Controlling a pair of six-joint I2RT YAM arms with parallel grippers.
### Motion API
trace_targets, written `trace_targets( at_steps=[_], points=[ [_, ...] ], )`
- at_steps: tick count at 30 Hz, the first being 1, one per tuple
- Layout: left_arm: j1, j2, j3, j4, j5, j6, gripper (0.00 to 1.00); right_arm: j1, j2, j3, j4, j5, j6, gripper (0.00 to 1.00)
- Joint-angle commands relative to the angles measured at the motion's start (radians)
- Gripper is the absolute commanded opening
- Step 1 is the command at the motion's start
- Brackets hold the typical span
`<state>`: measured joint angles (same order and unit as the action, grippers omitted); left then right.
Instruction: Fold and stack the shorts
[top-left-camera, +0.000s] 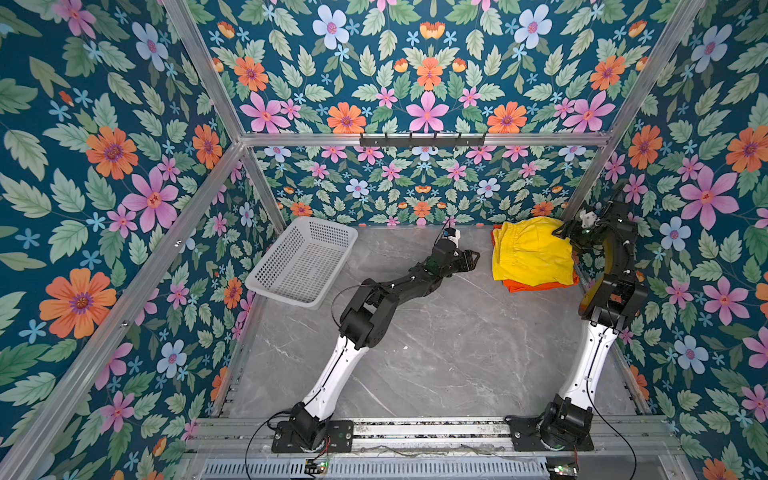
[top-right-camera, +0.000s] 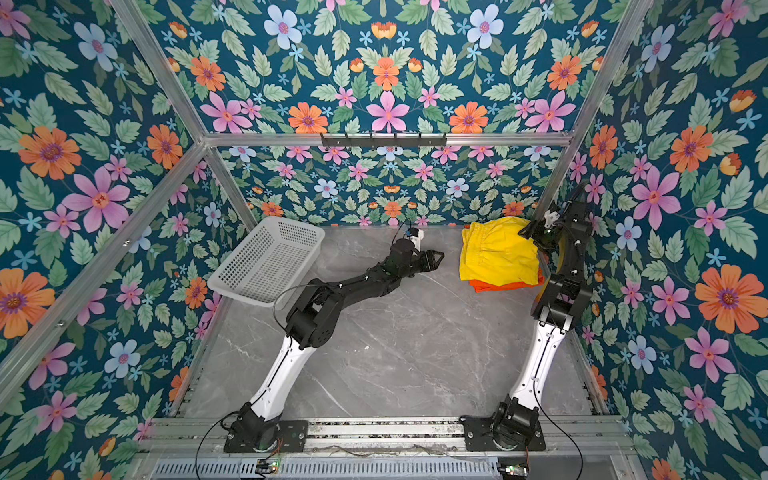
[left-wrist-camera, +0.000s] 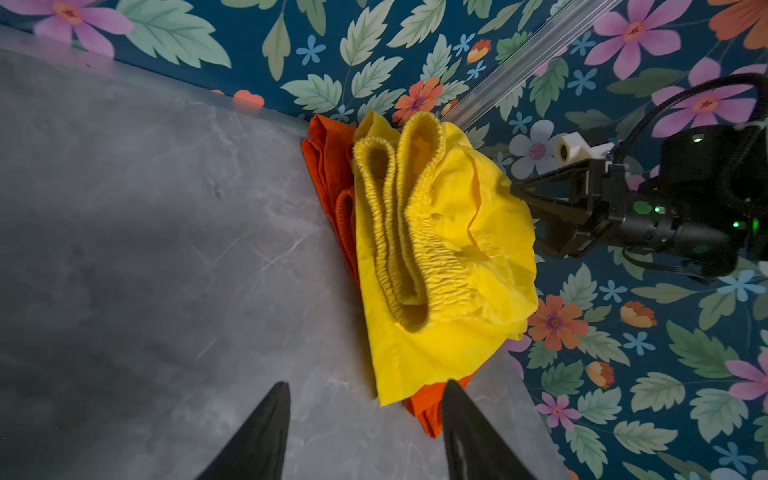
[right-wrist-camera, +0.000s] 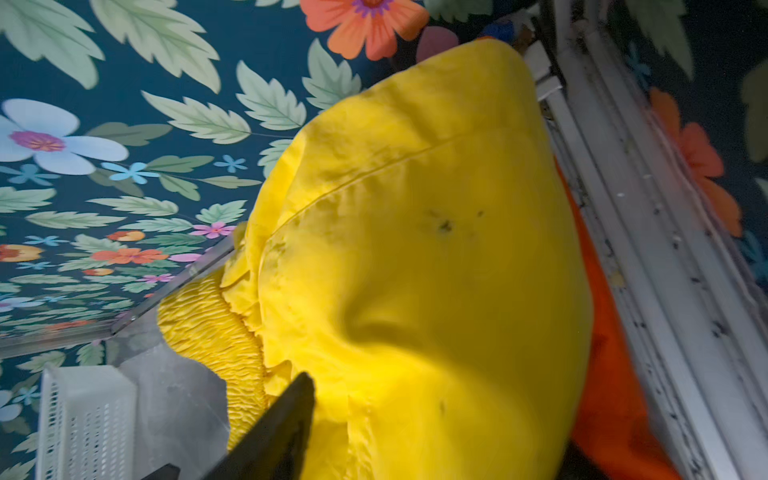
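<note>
White perforated basket, grey marble tabletop

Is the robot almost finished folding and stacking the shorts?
Almost! The yellow shorts lie folded on top of the orange shorts, so the stack looks made. Nothing is held: the left fingers are open, away from it, and the right fingers are open at its edge. The yellow pair looks puffy, so perhaps some flattening remains.

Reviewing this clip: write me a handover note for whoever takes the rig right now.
Left gripper: open, empty, just short of the stack.
Right gripper: open, at the far right corner of the yellow shorts.
These lie folded on the orange shorts, in the far right corner of the table.
Done: both folded and stacked.
Left: perhaps flatten the puffy yellow top, then retract both arms.
</note>
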<state>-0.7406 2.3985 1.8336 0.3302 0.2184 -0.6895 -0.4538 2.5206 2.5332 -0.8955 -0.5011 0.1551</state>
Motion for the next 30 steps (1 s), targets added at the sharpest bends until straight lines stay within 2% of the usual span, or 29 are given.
trace_targets(
  at_steps=[1,3,6,11,13,15,18,21,23,25,28,30],
  points=[
    [0.014,-0.105,-0.058,-0.056,-0.082,0.098,0.64,0.017,-0.120,-0.096,0.087,0.137,-0.016,0.99],
    [0.031,-0.184,-0.115,-0.089,-0.114,0.134,0.69,0.037,-0.212,-0.207,0.164,0.211,-0.032,0.99],
    [0.062,-0.317,-0.184,-0.227,-0.195,0.198,0.72,0.064,-0.349,-0.361,0.279,0.312,-0.043,0.99],
    [0.189,-0.545,-0.358,-0.437,-0.203,0.234,0.73,0.132,-0.549,-0.586,0.374,0.270,-0.072,0.99],
    [0.221,-0.623,-0.425,-0.533,-0.213,0.289,0.73,0.177,-0.644,-0.716,0.429,0.230,-0.089,0.99],
    [0.222,-0.693,-0.509,-0.570,-0.234,0.389,0.75,0.223,-0.739,-0.870,0.537,0.246,-0.088,0.99],
    [0.232,-0.806,-0.690,-0.503,-0.313,0.432,0.79,0.275,-0.870,-1.097,0.681,0.244,-0.082,0.99],
    [0.251,-0.949,-0.898,-0.332,-0.431,0.429,0.83,0.302,-0.985,-1.285,0.773,0.246,-0.065,0.99],
    [0.262,-1.051,-1.028,-0.199,-0.516,0.444,0.90,0.313,-1.041,-1.408,0.842,0.242,-0.059,0.99],
    [0.270,-1.157,-1.163,-0.055,-0.613,0.485,0.97,0.317,-1.098,-1.537,0.914,0.233,-0.062,0.99],
    [0.295,-1.282,-1.340,0.131,-0.729,0.578,1.00,0.318,-1.173,-1.705,1.004,0.239,-0.055,0.99],
    [0.316,-1.342,-1.432,0.213,-0.745,0.633,1.00,0.320,-1.218,-1.801,1.059,0.261,-0.055,0.99]
  ],
)
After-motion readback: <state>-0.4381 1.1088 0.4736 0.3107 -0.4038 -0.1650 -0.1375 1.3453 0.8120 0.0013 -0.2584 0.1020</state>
